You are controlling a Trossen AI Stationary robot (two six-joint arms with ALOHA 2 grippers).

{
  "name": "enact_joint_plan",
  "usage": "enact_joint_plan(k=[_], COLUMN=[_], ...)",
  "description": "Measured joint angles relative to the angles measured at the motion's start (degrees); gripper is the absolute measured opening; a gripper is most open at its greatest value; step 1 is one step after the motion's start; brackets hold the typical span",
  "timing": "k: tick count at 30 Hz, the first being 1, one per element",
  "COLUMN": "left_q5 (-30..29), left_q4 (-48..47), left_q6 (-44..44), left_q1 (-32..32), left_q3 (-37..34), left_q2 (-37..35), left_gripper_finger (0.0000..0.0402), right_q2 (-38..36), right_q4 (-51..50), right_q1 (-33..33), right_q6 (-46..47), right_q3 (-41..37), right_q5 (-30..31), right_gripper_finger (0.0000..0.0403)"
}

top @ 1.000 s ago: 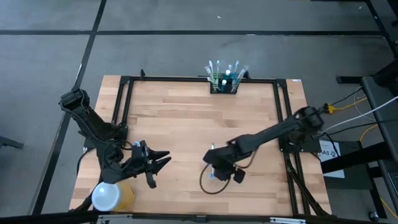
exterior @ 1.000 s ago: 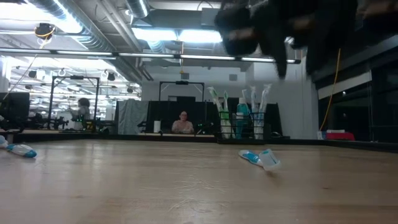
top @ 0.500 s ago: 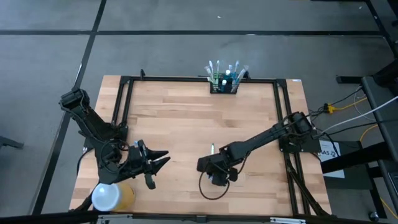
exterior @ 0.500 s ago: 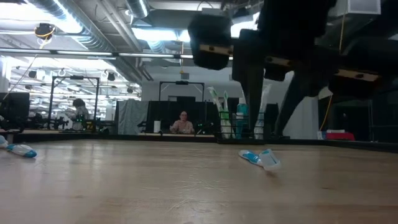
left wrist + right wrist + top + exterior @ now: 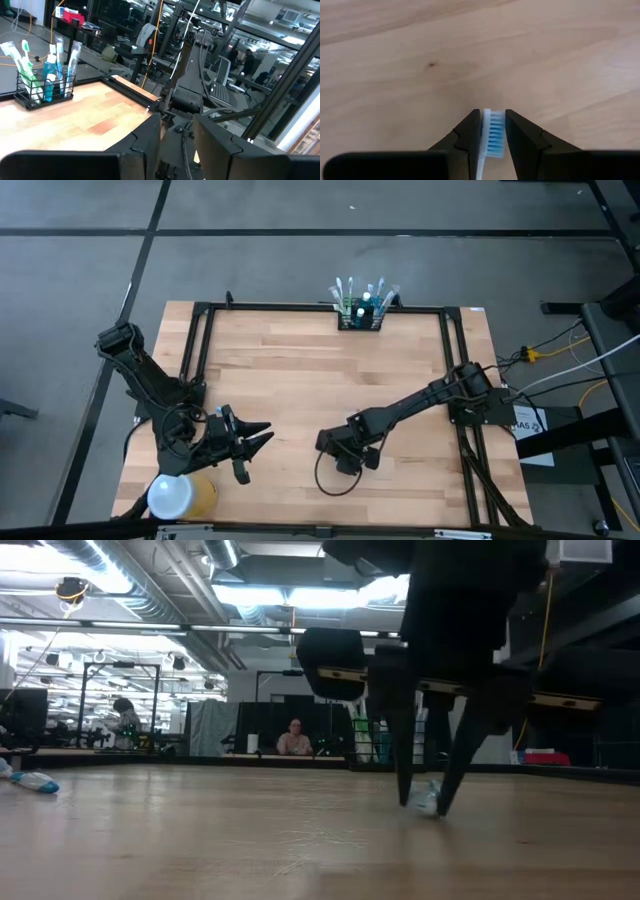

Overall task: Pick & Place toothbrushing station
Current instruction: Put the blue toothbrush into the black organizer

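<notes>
The right gripper (image 5: 493,131) is down at the counter (image 5: 300,370), near its middle toward the front, its jaws still part open around the head of a toothbrush (image 5: 493,134) with blue bristles. In the right wrist view the two dark fingers (image 5: 469,131) stand on either side of the head, bristles facing sideways between them. A pinch across the narrow width would probably keep the brush from rolling when it is raised. In the low view the finger tips reach to the wood, so the brush does not look lifted yet.

The toothbrushing station (image 5: 361,313) stands at the counter's far edge, about mid-width, well apart from both arms. It is a small black wire rack, upright, already holding several brushes and a blue tube (the left wrist view shows them standing in its slots). Upright slots suggest the brush will need turning handle-down before going in.

The left gripper (image 5: 252,439) hovers near the front left, jaws parted and holding nothing, beside a white-topped yellow cylinder (image 5: 180,496). Waiting there leaves the path to the rack free.
</notes>
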Motion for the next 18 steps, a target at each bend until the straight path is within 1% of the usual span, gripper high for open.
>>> enact_joint_plan(k=[4, 6, 9, 10, 14, 18], left_q5=[0.0, 0.02, 0.08, 0.1, 0.15, 0.22], left_q4=[0.02, 0.02, 0.04, 0.07, 0.07, 0.07], left_q6=[0.02, -0.01, -0.08, -0.09, -0.07, 0.02], left_q1=[0.0, 0.0, 0.0, 0.0, 0.0, 0.0], left_q3=[0.0, 0.0, 0.0, 0.0, 0.0, 0.0], left_q2=[0.0, 0.0, 0.0, 0.0, 0.0, 0.0], left_gripper_finger=[0.0111, 0.0111, 0.0111, 0.0111, 0.0111, 0.0111], right_q2=[0.11, 0.11, 0.11, 0.11, -0.59, -3.85], right_q4=[-0.17, -0.22, -0.17, -0.21, -0.4, 0.51], right_q1=[0.04, 0.04, 0.04, 0.06, 0.72, 0.94], right_q6=[-0.02, 1.0, 3.89, 4.94, 8.97, 13.38], right_q3=[-0.02, -0.02, -0.02, 0.02, 1.74, 5.33], right_q5=[0.02, 0.0, -0.07, -0.18, 1.13, 4.87], right_gripper_finger=[0.0081, 0.0062, 0.002, 0.0014, 0.0014, 0.0014])
